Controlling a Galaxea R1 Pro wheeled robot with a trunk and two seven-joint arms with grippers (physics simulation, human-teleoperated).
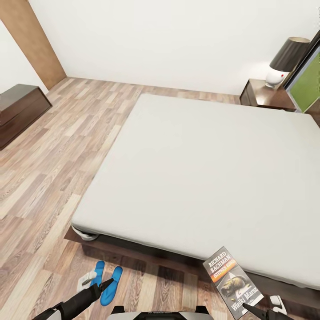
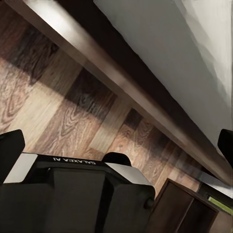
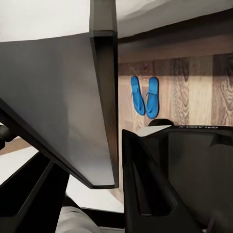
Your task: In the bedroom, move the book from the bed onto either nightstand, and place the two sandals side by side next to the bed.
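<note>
The right gripper [image 1: 262, 311] has its jaws clamped on the Bachman paperback [image 1: 233, 282]; the nightstand [image 1: 265, 94] lies far ahead past the bed [image 1: 200, 178]. The left jaws are apart; the 2 sandals [image 1: 106, 278] lie paired on the floor.

The bed [image 1: 200, 169] is plain pale grey-white on a dark brown frame. The floor [image 1: 53, 169] is brown wood plank, streaked light and dark. Near the left corner lie two bright blue sandals [image 1: 106, 278]. The book [image 1: 232, 280] — dark cover, white lettering, an orange band. Far right, a dark-shaded white lamp [image 1: 284, 60] on a dark brown nightstand [image 1: 260, 95].
</note>
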